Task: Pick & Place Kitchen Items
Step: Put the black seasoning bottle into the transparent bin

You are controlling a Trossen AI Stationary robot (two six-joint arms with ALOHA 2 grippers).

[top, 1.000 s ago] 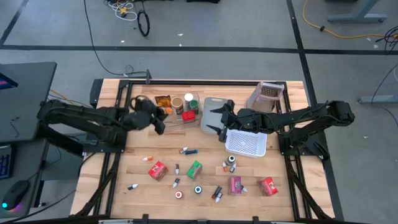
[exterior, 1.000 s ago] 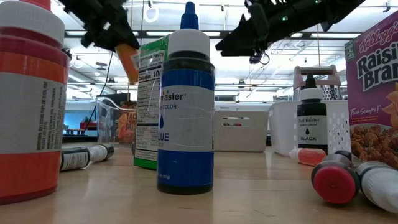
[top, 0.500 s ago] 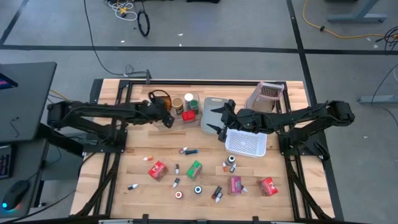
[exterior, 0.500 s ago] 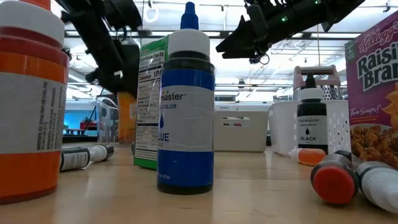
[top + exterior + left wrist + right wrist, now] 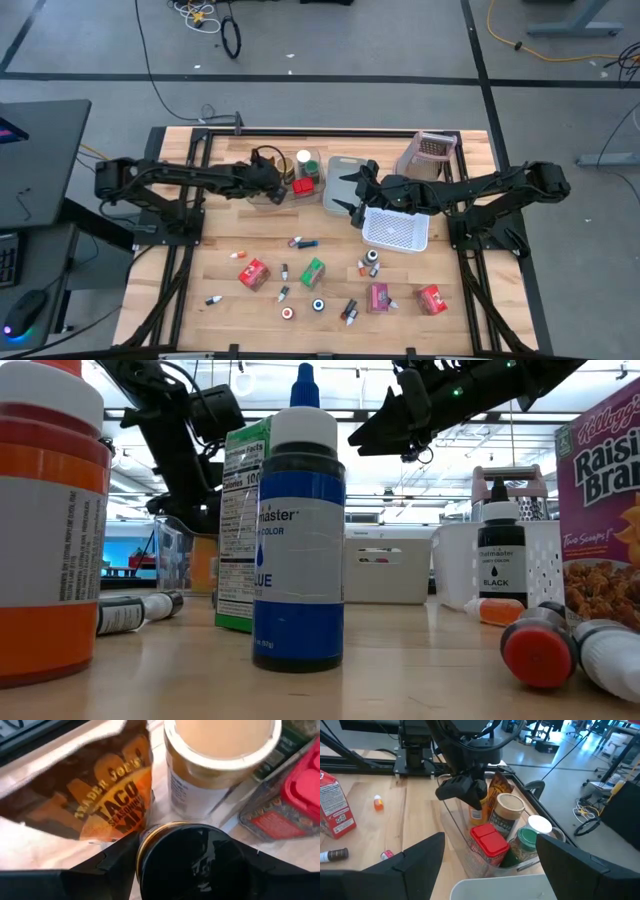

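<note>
The left end effector (image 5: 268,187) reaches into the clear bin (image 5: 255,196), fingers around a black-lidded jar (image 5: 192,862) beside the taco packet (image 5: 107,802) and tan jar (image 5: 220,757). The right end effector (image 5: 352,205) hangs open over the grey bin (image 5: 340,165); boxes and bottles dot the bench (image 5: 220,250).

The left hand (image 5: 268,186) has come down from beside the clear bin's top and now dips into it. The black-lidded jar (image 5: 194,861) it carried sits low between its fingers, beside the orange packet (image 5: 107,800) and the tan-lidded jar (image 5: 215,757). The fingers have eased slightly wider.
</note>
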